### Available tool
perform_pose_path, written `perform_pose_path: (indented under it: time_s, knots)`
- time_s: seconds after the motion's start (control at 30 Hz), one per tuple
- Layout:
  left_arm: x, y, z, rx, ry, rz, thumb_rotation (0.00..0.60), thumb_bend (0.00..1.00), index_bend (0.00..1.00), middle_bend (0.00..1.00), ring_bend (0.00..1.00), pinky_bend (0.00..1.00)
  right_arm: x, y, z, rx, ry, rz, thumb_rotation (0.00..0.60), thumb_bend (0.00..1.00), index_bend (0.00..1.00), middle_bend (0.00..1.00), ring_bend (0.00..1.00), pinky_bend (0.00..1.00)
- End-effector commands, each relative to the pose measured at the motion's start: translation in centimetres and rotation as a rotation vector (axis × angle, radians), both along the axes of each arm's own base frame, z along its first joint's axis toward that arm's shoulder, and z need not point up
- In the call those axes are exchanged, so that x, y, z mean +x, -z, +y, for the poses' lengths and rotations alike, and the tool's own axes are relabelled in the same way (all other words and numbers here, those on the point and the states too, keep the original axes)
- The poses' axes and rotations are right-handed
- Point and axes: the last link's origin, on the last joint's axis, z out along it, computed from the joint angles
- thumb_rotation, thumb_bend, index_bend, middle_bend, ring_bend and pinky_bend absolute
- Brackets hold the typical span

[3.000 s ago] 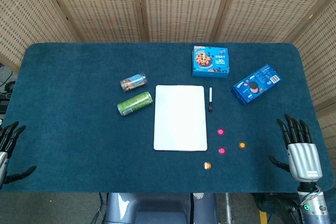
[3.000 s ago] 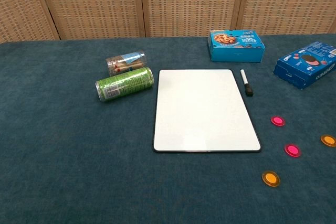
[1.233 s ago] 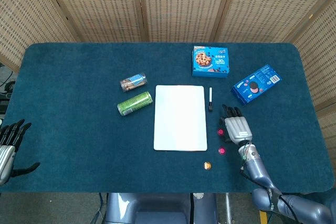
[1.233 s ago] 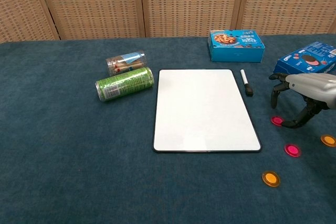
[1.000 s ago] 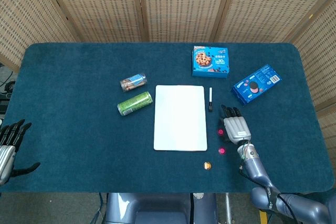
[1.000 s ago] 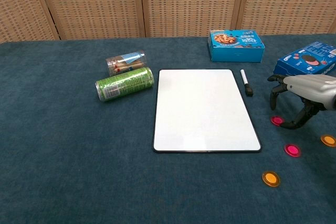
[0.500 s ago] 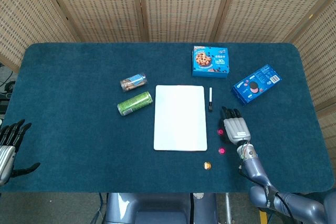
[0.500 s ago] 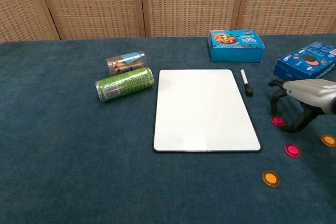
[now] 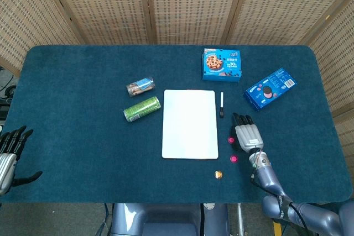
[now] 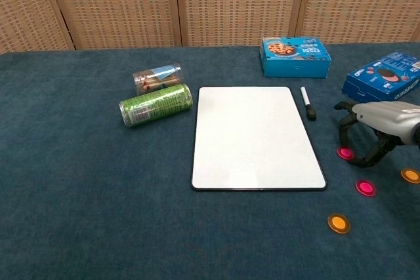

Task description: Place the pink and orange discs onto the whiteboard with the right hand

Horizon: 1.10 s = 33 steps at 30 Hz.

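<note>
Right hand point(image 10: 378, 122) arched over pink disc point(image 10: 345, 153) beside whiteboard point(image 10: 255, 137) right edge, fingers point(image 10: 344, 128) closing on the disc, left hand point(image 9: 8, 153) spread at surface point(image 9: 77, 147) left edge

**Bench surface and contents**

The bench point(image 9: 83, 136) is covered in dark teal cloth. A whiteboard point(image 9: 189, 124) is laid flat near its centre. Just left of the board a green can point(image 9: 141, 109) is lying on its side, with a clear tube point(image 9: 140, 87) lying close behind it. A black marker point(image 9: 222, 104) is placed just beside the board's right edge. Two blue cookie boxes are seen further back: one point(image 9: 222, 64) behind the board, one point(image 9: 270, 88) to the right. Right of the board, two pink discs point(image 10: 345, 153) point(image 10: 365, 187) and two orange discs point(image 10: 338, 223) point(image 10: 411, 176) are resting apart on the cloth.
</note>
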Motion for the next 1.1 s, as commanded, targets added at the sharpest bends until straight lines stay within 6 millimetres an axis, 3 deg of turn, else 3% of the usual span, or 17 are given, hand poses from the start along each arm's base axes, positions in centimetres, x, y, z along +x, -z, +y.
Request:
perform_pose_path:
  time_s: [0.03,0.27,0.53,0.63,0.87,1.1]
  knots:
    - [0.0,0.0,0.0,0.0,0.0,-0.001,0.6,0.0,0.0,0.0,0.0,0.0,0.1,-0.1,-0.1,-0.003,0.003,-0.009,0.6,0.36,0.49,0.0,0.0,0.0]
    - [0.0,-0.1,0.0,0.0,-0.001,-0.003,0.6,0.0,0.0,0.0,0.0,0.0,1.5,-0.7,-0.6,-0.01,0.018,-0.084,0.6,0.36,0.49,0.0,0.0,0.0]
    - [-0.1,-0.1,0.1,-0.004,-0.005,-0.007,0.6,0.0,0.0,0.0,0.0,0.0,6.7,-0.2,-1.7,0.003,-0.053,-0.133,0.6,0.36,0.49,0.0,0.0,0.0]
    - [-0.1,-0.2,0.1,-0.007,-0.005,-0.013,0.6,0.0,0.0,0.0,0.0,0.0,9.9,0.8,-2.4,0.018,-0.092,-0.144,0.6,0.37,0.49,0.0,0.0,0.0]
    - [-0.2,-0.3,0.3,-0.023,-0.003,-0.02,0.6,0.0,0.0,0.0,0.0,0.0,14.9,3.6,-3.1,0.051,-0.147,-0.088,0.6,0.38,0.49,0.0,0.0,0.0]
    - [-0.5,-0.4,0.6,-0.032,-0.015,-0.029,0.6,0.0,0.0,0.0,0.0,0.0,17.2,6.2,-3.5,0.066,-0.136,-0.075,0.6,0.39,0.49,0.0,0.0,0.0]
